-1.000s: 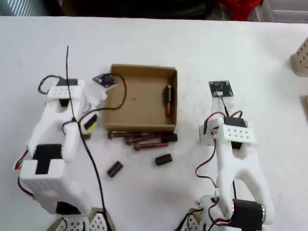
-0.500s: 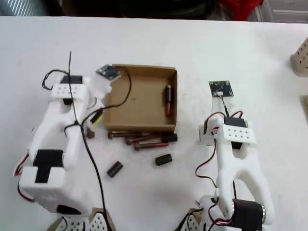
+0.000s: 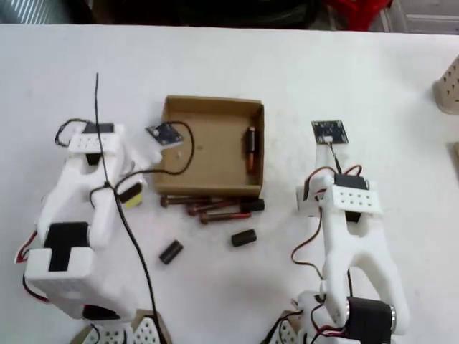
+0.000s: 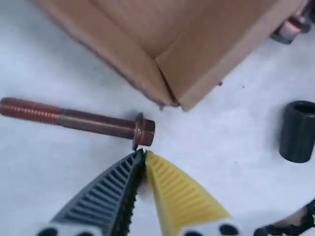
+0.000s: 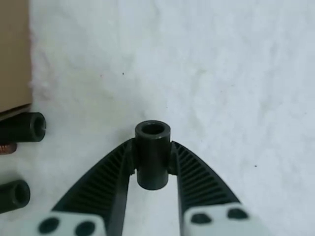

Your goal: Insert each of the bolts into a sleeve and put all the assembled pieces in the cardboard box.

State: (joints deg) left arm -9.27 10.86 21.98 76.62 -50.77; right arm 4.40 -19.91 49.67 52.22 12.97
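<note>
Already, one assembled piece (image 3: 250, 148) sits boxed; right claw (image 5: 152, 164) grips a sleeve (image 5: 152, 147), left claw (image 4: 142, 156) closed empty beside remaining bolts (image 3: 208, 208).

White left arm (image 3: 75, 197), white right arm (image 3: 351, 236), black servos (image 3: 369, 315), red-black cables (image 3: 307, 247) — left gripper (image 4: 141, 156) ribbed, half yellow

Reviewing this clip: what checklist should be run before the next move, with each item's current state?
1. Grip of right gripper on sleeve: ok, bore open toward the camera.
2. Load in left gripper: not ok, shut and empty, tips beside the head of the bolt.
3. That bolt free to grasp: ok, lying alone beside a corner of the cardboard box.
4. Room in the cardboard box: ok, one assembled piece inside.
</note>
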